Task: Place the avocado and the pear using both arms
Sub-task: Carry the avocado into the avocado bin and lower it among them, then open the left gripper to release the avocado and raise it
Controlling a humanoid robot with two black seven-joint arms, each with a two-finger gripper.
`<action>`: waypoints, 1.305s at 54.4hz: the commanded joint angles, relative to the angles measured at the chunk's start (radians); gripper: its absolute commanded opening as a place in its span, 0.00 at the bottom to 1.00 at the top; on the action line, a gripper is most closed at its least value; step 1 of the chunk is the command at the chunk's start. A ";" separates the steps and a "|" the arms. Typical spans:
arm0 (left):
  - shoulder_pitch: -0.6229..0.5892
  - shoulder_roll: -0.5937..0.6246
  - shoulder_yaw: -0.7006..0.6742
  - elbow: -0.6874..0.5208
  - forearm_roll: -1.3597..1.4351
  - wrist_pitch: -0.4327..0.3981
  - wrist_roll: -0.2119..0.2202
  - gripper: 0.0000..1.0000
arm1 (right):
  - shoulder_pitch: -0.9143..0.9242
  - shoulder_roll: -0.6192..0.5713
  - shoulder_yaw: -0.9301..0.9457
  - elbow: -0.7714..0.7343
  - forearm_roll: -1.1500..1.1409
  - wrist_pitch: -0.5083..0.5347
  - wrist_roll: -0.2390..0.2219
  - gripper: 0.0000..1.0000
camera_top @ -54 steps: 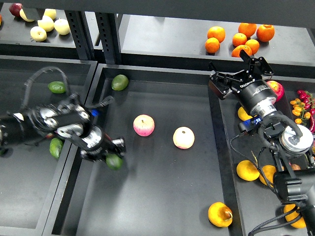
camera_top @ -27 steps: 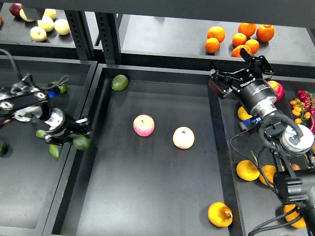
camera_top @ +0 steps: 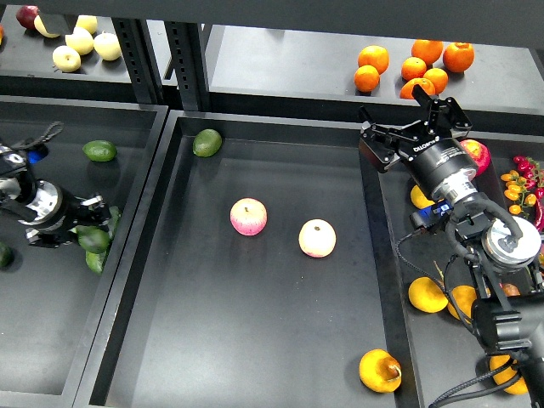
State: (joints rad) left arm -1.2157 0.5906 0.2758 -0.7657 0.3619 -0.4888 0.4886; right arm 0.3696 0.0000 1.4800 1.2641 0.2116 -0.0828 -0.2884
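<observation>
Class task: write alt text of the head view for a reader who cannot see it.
The left tool holds a dark green avocado over the left bin, while the right tool hangs open and empty near the oranges. In the middle tray lie two pink-yellow apples, a rounder avocado and a yellow-orange pear.

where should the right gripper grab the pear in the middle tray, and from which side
Grip the pear across its plump body, coming down from above. It lies on the tray floor with its stem end facing right, away from other fruit, so the round sides are open to the right gripper.
</observation>
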 commanded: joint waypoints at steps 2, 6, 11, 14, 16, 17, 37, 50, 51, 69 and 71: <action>0.018 0.028 0.000 0.005 0.002 0.000 0.000 0.11 | 0.000 0.000 -0.001 0.000 0.000 0.000 0.000 1.00; 0.025 0.035 0.000 0.011 0.000 0.000 0.000 0.11 | 0.000 0.000 -0.001 0.000 0.000 0.000 0.000 1.00; 0.038 0.046 0.000 0.014 0.002 0.000 0.000 0.12 | 0.000 0.000 -0.001 0.000 0.000 0.000 0.000 1.00; 0.045 0.051 0.000 0.016 0.002 0.000 0.000 0.12 | 0.000 0.000 -0.001 0.000 0.000 0.000 0.000 1.00; 0.050 0.054 0.000 0.016 0.002 0.000 0.000 0.12 | 0.000 0.000 -0.001 0.000 0.000 0.000 0.000 1.00; 0.053 0.055 0.000 0.016 0.002 0.000 0.000 0.12 | 0.000 0.000 -0.001 0.000 0.000 0.000 0.000 1.00; 0.134 0.051 -0.041 0.060 0.003 0.000 0.000 0.16 | -0.001 0.000 -0.001 0.000 0.000 0.000 0.000 1.00; 0.185 0.043 -0.070 0.088 0.009 0.000 0.000 0.18 | -0.001 0.000 -0.003 0.000 0.000 0.000 0.000 1.00; 0.189 0.043 -0.072 0.088 0.009 0.000 0.000 0.19 | -0.001 0.000 -0.001 0.000 0.000 0.000 0.000 1.00; 0.232 0.043 -0.099 0.097 0.012 0.000 0.000 0.23 | -0.009 0.000 -0.004 0.006 0.000 0.000 0.000 1.00; 0.232 0.043 -0.101 0.097 0.012 0.000 0.000 0.24 | -0.011 0.000 -0.003 0.006 0.000 0.000 0.000 1.00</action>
State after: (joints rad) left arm -0.9897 0.6335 0.1833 -0.6697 0.3743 -0.4887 0.4887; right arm 0.3620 0.0000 1.4772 1.2673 0.2117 -0.0828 -0.2884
